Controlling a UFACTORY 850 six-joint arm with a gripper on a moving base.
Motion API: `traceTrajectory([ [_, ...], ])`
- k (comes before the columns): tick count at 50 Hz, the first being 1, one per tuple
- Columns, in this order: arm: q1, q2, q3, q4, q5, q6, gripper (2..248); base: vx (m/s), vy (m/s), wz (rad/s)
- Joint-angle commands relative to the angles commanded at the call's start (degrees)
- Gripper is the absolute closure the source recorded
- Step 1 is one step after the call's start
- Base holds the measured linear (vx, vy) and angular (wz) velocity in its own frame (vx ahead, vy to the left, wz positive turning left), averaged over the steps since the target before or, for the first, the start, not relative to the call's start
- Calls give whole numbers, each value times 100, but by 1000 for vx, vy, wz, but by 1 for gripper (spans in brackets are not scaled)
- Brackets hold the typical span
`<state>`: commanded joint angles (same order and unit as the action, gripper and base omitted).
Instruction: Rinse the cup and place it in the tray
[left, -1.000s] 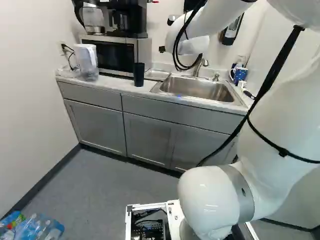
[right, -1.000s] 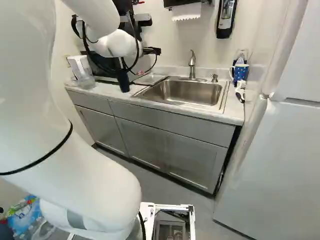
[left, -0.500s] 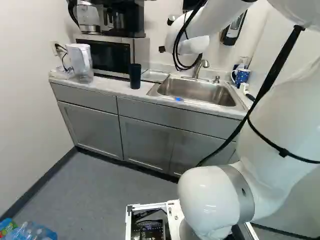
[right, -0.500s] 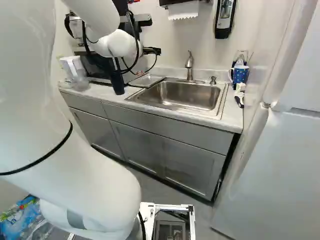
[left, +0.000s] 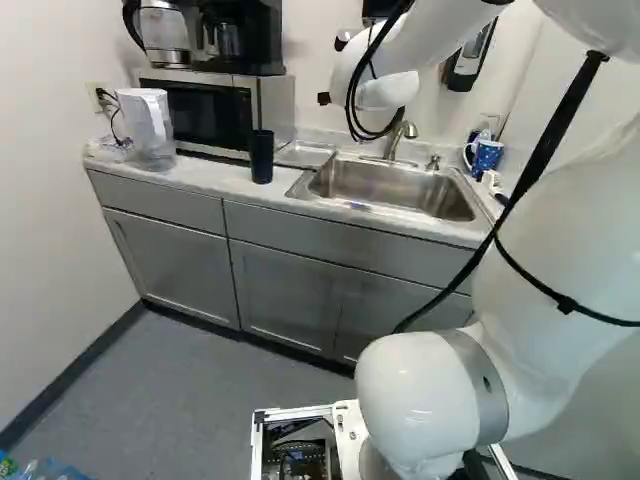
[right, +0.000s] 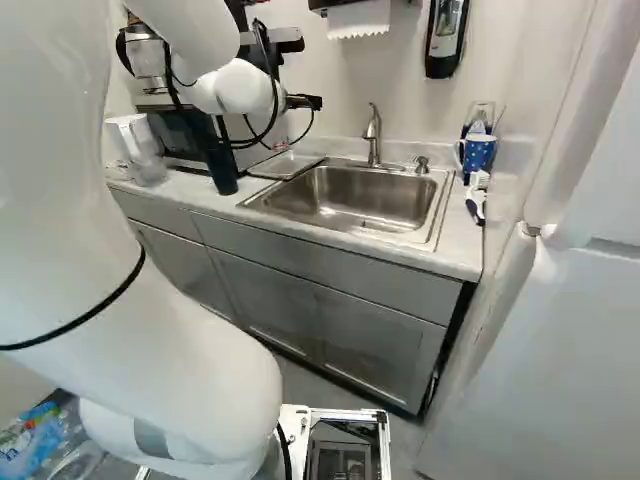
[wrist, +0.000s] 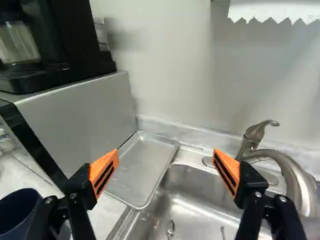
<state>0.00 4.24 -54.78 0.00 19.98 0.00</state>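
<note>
In the right base view the black gripper (right: 290, 42) shows in part behind the white wrist, above the counter. In the wrist view the gripper (wrist: 166, 170) stands open, its orange pads wide apart with nothing held. A dark, tall cup (left: 261, 157) stands upright on the counter, left of the sink. The wrist view shows this cup (wrist: 19, 212) low beside one finger, apart from it. A shallow metal tray (wrist: 142, 167) lies ahead, between the microwave and the sink (wrist: 192, 200). A curved faucet (wrist: 292, 175) rises behind the basin.
A microwave (left: 205, 112) carries a coffee maker (left: 245, 35). A clear pitcher (left: 147, 128) stands farther left on the counter (left: 200, 175). Right of the sink are a blue dotted mug (right: 477, 152) and a brush (right: 476, 203). A white fridge (right: 550, 350) stands at the right.
The base has moved: counter, sink and cup have shifted leftward together in both base views. The arm keeps its pose against its lowest joint. The cup has not shifted on the counter.
</note>
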Motion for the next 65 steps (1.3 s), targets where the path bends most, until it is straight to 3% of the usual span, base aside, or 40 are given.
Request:
traceTrajectory([
  [32,-29,-45,-43,0,0,0,3,23,-14,1],
  [65,-310,-378,-370,0,-205,0,3,0,0,0],
])
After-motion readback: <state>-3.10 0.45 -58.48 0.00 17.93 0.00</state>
